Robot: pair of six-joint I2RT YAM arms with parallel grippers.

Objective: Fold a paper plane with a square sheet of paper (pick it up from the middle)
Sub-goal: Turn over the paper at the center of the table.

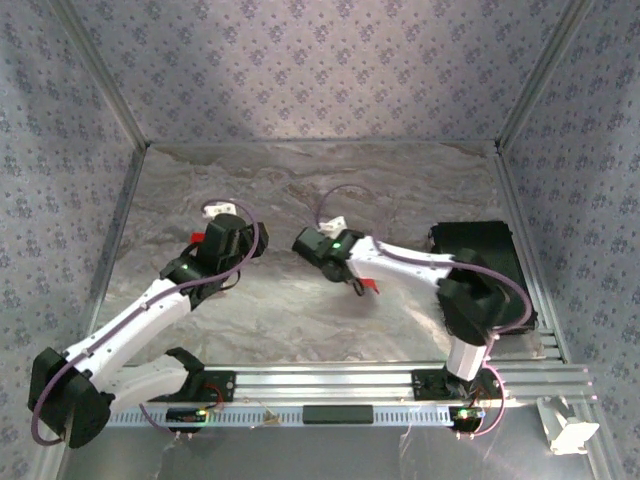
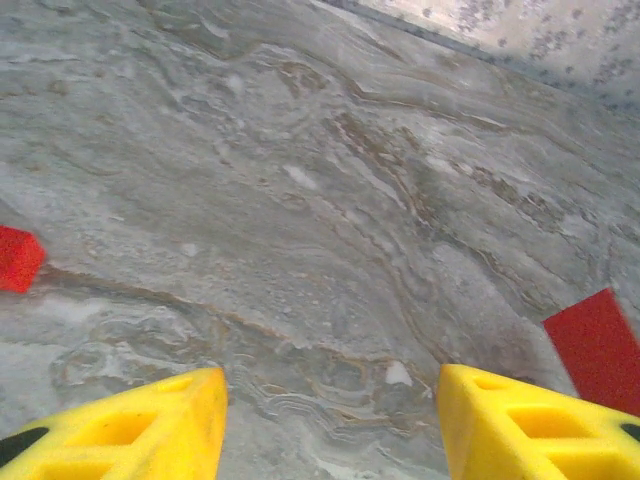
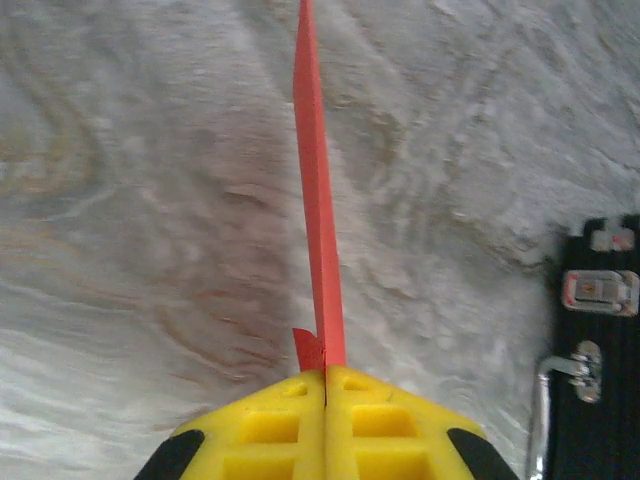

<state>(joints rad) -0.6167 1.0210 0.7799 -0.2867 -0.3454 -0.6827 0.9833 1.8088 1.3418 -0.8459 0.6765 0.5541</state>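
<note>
Right gripper [image 3: 325, 380] pinched tight on the paper [image 3: 318, 200] (flat, seen edge-on) mid-table, with a black case [image 3: 600, 400] just to its right along the table's [image 1: 400, 190] right rail. Left gripper [image 2: 330, 410] has fingers apart, holding nothing. A small red piece [image 2: 15, 258] lies to its left and a larger red piece [image 2: 600, 345] to its right, with bare marble ahead to the wall.

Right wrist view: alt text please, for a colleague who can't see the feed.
The right gripper is shut on red paper seen edge-on, a thin strip running straight ahead over the marbled grey table. A black case with metal latches sits at the right edge.
</note>
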